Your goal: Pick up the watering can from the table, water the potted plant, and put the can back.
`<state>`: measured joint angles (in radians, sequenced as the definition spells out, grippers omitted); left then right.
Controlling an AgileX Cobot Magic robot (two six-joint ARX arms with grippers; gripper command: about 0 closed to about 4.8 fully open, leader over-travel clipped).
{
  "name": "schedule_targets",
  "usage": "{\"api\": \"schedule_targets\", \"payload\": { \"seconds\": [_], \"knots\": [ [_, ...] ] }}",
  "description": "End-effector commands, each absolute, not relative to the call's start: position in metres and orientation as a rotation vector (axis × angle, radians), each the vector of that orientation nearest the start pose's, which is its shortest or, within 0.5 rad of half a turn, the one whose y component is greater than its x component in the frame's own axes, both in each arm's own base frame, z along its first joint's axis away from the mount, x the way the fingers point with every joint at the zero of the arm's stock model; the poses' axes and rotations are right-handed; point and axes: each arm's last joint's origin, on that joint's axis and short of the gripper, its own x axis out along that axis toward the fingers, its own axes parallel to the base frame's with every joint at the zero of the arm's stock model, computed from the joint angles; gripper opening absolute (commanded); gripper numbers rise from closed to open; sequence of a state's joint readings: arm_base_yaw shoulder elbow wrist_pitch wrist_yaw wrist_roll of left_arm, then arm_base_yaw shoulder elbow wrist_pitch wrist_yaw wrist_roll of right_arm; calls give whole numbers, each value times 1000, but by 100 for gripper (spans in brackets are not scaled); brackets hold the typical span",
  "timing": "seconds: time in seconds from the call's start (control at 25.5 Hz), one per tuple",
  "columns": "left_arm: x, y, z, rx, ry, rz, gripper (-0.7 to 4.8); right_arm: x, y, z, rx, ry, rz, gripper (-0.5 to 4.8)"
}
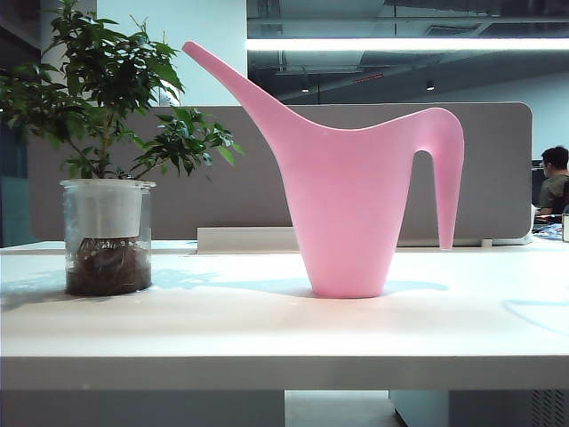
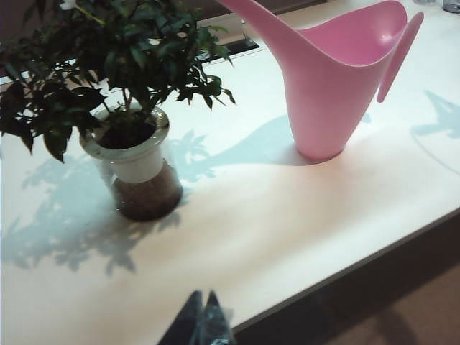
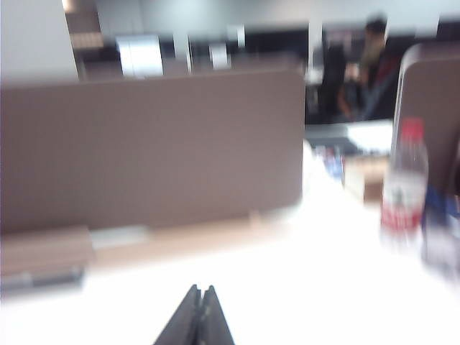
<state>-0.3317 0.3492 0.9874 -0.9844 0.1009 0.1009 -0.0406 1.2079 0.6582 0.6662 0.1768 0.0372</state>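
The pink watering can (image 1: 348,209) stands mid-table (image 1: 267,334) well right of the potted plant (image 1: 107,160), while only wrist views show the left gripper (image 2: 203,305) and right gripper (image 3: 200,296), fingers pressed together, the left near the front edge.

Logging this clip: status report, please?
Left gripper shut, held off the table's front edge. Right gripper shut, empty. Watering can upright, untouched, beside potted plant. Nothing blocking.
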Motion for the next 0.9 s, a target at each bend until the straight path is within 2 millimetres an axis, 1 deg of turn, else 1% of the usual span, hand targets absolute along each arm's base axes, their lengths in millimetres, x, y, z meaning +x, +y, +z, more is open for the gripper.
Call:
{"api": "schedule_targets", "payload": {
  "seconds": [0.04,0.08,0.12,0.24,0.31,0.39,0.43,0.55,0.67,0.71,0.82,0.86,0.9],
  "knots": [
    [21,-10,357,140,307,-444,-5,249,-12,249,50,-83,-208,0],
    [21,-10,357,140,307,-443,-5,238,-4,230,51,-75,-175,0],
    [21,-10,357,139,306,-451,-5,231,1,219,50,-68,-158,0],
    [21,-11,357,137,307,-461,-5,212,16,195,34,-64,-134,0],
    [20,-10,357,138,305,-454,-5,202,27,185,19,-59,-108,-1],
    [20,-10,357,138,302,-455,-5,194,43,177,11,-32,-35,-1],
    [20,-11,357,136,302,-466,-5,193,48,175,8,-19,-10,-1],
    [19,-11,357,134,301,-479,-5,191,56,174,6,-12,30,-1],
    [19,-11,357,134,301,-478,-5,194,58,173,3,0,35,7],
    [19,-11,357,132,301,-484,-5,195,58,172,1,5,34,35],
    [19,-12,357,129,300,-506,-5,202,60,168,-5,22,39,157],
    [19,-11,357,130,300,-499,-5,207,62,165,-6,28,47,182],
    [19,-11,357,130,300,-499,-5,214,65,162,-7,30,54,190]
  ]
}}
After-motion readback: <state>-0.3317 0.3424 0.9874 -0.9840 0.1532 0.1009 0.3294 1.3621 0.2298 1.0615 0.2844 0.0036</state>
